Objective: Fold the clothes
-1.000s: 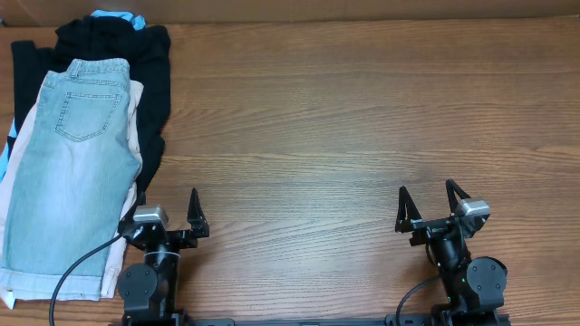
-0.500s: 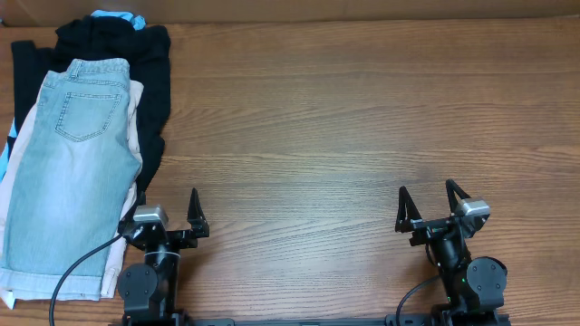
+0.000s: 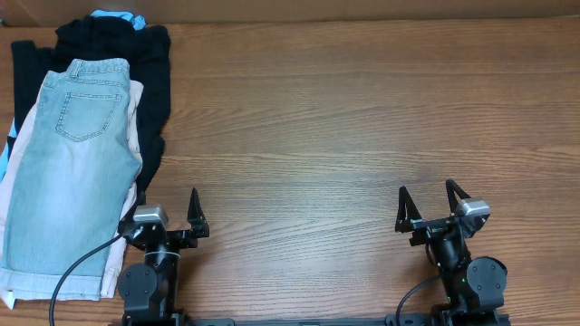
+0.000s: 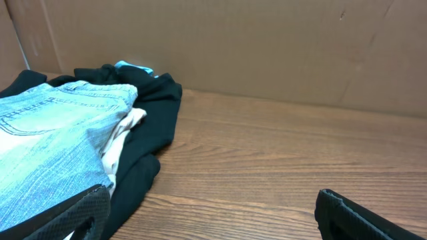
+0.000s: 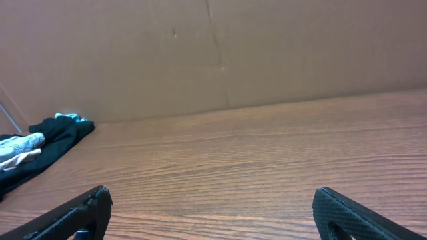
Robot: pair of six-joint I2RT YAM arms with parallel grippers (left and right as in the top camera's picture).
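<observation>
Denim shorts [image 3: 68,172] sit on top of a clothes pile at the left end of the table [image 3: 344,118]. They lie flat and doubled lengthwise, one leg over the other. The waistband is at the far end, one back patch pocket faces up, and the hemmed cuff is at the near edge.

Beige shorts [image 3: 137,113] lie under them and show along the right side and the near left. Below that, a black garment [image 3: 152,68] spreads out at the far end and the right. A bright blue scrap [image 3: 116,16] pokes out at the far edge of the pile.

You've got the left gripper [image 3: 168,208] raised at the near edge, just beside the pile's near right corner. Its jaws are spread wide and hold nothing. In the left wrist view, one finger [image 4: 67,217] overlaps the denim and black fabric. I can't tell whether it touches. The other finger [image 4: 360,217] is over bare wood. The arm's cable [image 3: 82,267] crosses the denim cuff in the overhead view.

Your right gripper [image 3: 426,195] is at the near edge on the right, well apart from the pile. Its jaws are also spread wide, with nothing in them and only wood between the fingers [image 5: 67,217].

A cardboard wall [image 4: 267,47] runs behind the table.
</observation>
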